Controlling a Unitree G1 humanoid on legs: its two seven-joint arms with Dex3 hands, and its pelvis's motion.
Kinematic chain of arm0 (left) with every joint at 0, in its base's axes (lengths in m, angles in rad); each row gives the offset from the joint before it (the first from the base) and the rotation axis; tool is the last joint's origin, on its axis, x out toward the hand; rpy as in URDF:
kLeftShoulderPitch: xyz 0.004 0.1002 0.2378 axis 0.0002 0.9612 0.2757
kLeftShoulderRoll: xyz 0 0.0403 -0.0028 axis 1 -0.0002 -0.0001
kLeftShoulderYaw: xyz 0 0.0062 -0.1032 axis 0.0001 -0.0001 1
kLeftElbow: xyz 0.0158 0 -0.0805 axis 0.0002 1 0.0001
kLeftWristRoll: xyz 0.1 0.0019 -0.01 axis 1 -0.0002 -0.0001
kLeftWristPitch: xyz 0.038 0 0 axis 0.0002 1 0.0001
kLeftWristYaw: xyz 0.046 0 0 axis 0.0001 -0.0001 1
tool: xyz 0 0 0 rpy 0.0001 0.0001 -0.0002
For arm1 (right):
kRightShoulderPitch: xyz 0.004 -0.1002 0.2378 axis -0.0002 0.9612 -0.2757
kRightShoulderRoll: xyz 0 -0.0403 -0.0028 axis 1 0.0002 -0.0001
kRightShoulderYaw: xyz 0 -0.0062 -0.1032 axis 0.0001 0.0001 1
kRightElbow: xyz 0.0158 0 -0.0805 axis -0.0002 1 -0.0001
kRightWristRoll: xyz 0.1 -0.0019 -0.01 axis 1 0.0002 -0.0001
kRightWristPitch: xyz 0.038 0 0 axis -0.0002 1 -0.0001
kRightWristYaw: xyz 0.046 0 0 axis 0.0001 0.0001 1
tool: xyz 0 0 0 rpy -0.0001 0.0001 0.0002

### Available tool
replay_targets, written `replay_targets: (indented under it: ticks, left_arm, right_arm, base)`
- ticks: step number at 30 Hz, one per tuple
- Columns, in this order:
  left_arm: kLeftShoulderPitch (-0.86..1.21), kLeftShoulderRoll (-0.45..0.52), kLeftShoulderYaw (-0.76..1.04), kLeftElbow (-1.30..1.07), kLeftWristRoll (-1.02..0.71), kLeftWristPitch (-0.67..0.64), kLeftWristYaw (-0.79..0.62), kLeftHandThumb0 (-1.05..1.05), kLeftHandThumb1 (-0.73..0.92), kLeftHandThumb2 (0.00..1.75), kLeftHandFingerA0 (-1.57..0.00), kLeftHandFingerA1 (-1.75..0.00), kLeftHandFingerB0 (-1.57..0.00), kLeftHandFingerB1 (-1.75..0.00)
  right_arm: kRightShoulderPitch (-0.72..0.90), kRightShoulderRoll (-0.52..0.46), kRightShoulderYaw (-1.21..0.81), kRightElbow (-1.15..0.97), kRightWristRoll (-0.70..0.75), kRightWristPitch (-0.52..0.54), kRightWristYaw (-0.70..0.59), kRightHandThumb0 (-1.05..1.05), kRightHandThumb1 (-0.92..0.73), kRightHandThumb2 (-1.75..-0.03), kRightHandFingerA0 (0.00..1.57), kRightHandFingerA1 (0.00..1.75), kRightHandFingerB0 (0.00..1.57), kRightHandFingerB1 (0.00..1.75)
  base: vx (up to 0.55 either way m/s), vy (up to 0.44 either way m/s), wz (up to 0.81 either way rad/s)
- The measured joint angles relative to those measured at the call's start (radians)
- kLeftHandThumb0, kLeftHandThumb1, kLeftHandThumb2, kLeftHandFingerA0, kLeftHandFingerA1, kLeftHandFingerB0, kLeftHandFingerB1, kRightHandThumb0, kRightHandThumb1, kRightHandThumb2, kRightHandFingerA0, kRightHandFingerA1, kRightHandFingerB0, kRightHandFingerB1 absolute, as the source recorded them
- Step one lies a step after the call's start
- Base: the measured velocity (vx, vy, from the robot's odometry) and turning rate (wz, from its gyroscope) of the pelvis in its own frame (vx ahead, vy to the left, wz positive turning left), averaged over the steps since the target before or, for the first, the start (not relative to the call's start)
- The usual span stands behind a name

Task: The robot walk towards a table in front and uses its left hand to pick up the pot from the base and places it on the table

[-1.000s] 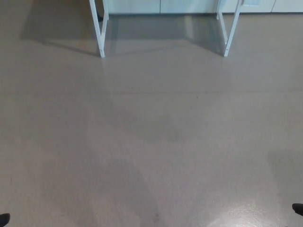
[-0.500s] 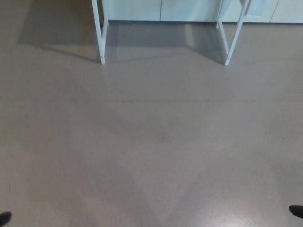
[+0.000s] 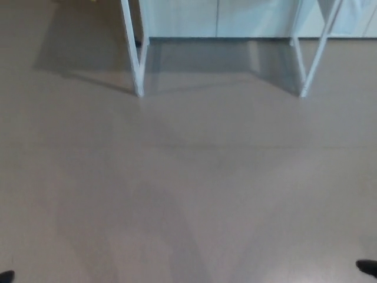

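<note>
Fingers too cropped to tell released or clenched, black tip of left hand (image 3: 6, 276) at lower left corner, right hand (image 3: 367, 267) at lower right, grey-brown floor (image 3: 188, 177) between, white bench legs (image 3: 136, 65) at top, pot out of frame

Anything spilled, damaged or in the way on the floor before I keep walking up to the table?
Nothing stands out. The floor shows only soft shadows, no spill or debris, and the white table legs look intact. The pot is not in view.
</note>
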Motion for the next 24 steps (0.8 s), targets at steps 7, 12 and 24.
replay_targets:
  ticks: [7,12,24]
  left_arm:
    - [0.022,0.0,-0.001,0.002,0.001,-0.004,0.003,-0.25,0.55,0.57,-0.41,-0.34,-0.29,-0.31]
    - [0.035,0.001,-0.004,0.007,0.004,-0.013,0.004,-0.27,0.56,0.58,-0.41,-0.35,-0.29,-0.31]
    - [0.032,0.031,-0.026,0.055,0.02,-0.061,0.025,-0.35,0.46,0.64,-0.4,-0.4,-0.31,-0.38]
  right_arm:
    - [0.002,-0.007,0.021,-0.001,-0.012,-0.005,-0.006,-0.66,-0.37,-0.75,0.7,0.53,0.44,0.45]
    - [0.009,-0.007,0.028,0.006,-0.016,-0.006,-0.006,-0.7,-0.39,-0.74,0.75,0.53,0.48,0.45]
    - [0.009,0.003,0.031,0.012,-0.016,-0.016,0.002,-0.65,-0.4,-0.75,0.76,0.56,0.47,0.47]
  base:
    - [0.26,-0.057,-0.04]
    - [0.3,0.122,-0.2]
    - [0.28,0.048,0.0]
